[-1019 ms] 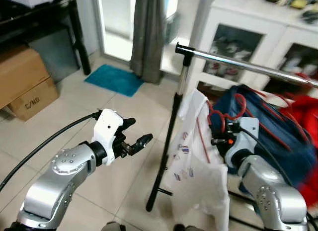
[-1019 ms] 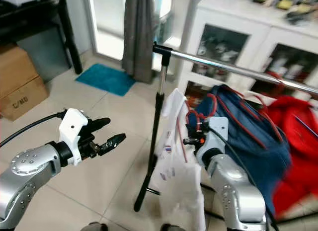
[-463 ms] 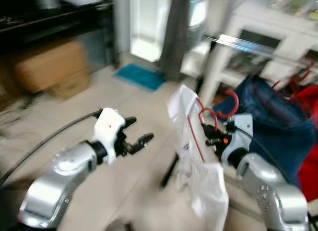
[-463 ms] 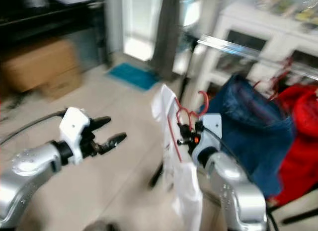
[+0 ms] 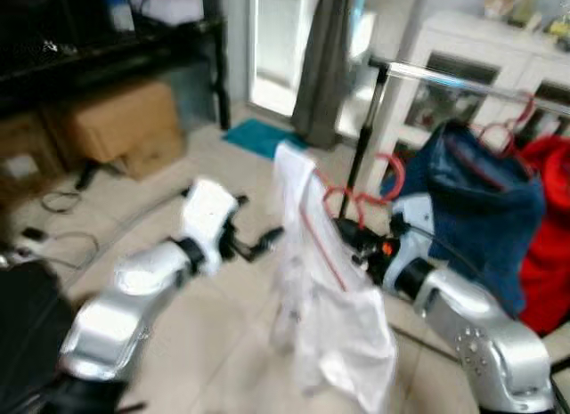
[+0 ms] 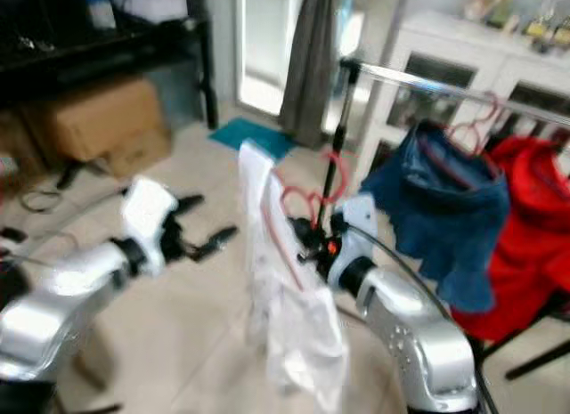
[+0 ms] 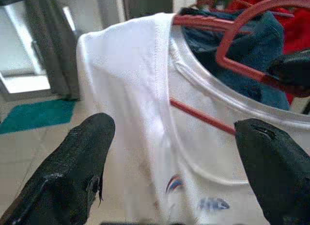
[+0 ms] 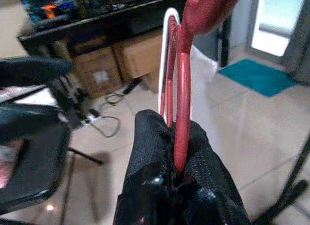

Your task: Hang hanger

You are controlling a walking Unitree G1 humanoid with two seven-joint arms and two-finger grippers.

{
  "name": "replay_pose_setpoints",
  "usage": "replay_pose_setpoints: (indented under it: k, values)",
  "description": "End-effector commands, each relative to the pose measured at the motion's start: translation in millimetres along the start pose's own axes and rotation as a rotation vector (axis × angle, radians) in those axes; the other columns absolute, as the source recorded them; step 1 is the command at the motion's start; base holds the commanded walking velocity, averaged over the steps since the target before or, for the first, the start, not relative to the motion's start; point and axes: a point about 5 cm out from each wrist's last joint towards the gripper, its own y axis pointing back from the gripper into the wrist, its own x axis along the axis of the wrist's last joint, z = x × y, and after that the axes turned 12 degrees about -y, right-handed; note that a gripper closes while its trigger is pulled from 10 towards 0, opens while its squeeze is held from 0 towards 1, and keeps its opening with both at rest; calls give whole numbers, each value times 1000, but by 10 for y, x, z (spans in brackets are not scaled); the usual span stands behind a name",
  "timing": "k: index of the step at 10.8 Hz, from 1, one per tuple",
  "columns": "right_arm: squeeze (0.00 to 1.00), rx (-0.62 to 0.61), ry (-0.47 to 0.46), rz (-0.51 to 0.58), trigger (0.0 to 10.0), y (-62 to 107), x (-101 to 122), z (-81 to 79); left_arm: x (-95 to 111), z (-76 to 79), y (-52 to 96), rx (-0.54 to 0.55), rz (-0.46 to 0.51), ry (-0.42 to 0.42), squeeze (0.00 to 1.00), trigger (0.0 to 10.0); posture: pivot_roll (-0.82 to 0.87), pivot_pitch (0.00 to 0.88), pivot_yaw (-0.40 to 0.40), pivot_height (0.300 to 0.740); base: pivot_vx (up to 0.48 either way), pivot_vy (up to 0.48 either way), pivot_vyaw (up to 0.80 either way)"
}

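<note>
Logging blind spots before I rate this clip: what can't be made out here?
- Red hanger: its hook runs off the right wrist view's top edge.
- White shirt: printed marks smeared by motion blur in the eye views.
- Rail: far end cut by the frame edge.
- Left claw: fingertips blurred in the left eye view.

Red hanger (image 8: 181, 84); white shirt (image 5: 325, 316); blue garment (image 5: 476, 205); teal mat (image 5: 261, 136)

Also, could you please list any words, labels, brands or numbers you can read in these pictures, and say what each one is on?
None can be read.
White shirt: small printed motifs, no legible letters.
Cardboard box: too blurred for any marking.
Label on a box: too small and blurred to read.
</note>
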Motion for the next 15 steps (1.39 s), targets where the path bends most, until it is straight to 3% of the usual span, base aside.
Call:
replay_pose_setpoints:
  k: [1,2,4,5,8,11,15]
  values:
    - [0,54,17,29,0,-3,83,-78,1,-20,-39,7,-4,-31,361,10000,-100,0,-68,740,0,0,0]
    - [0,93,32,31,0,-14,102,-107,-5,-41,-121,13,2,-43,0,10000,-103,0,-65,740,0,0,0]
    - [0,150,30,44,0,-7,150,-162,-25,-150,-178,94,-7,-78,0,9412,-106,0,-64,740,0,0,0]
    - [0,176,26,54,0,0,172,-181,-30,-210,-197,120,3,-106,0,0,-107,0,-65,740,0,0,0]
    - [0,233,16,65,0,18,188,-213,-12,-269,-258,96,58,-115,0,0,-102,0,-71,740,0,0,0]
    - [0,260,10,88,0,44,225,-212,-10,-278,-281,70,129,-62,0,0,-108,0,-76,740,0,0,0]
    - [0,317,16,87,0,70,255,-246,-136,-358,-299,60,78,-74,0,0,-110,0,-82,740,0,0,0]
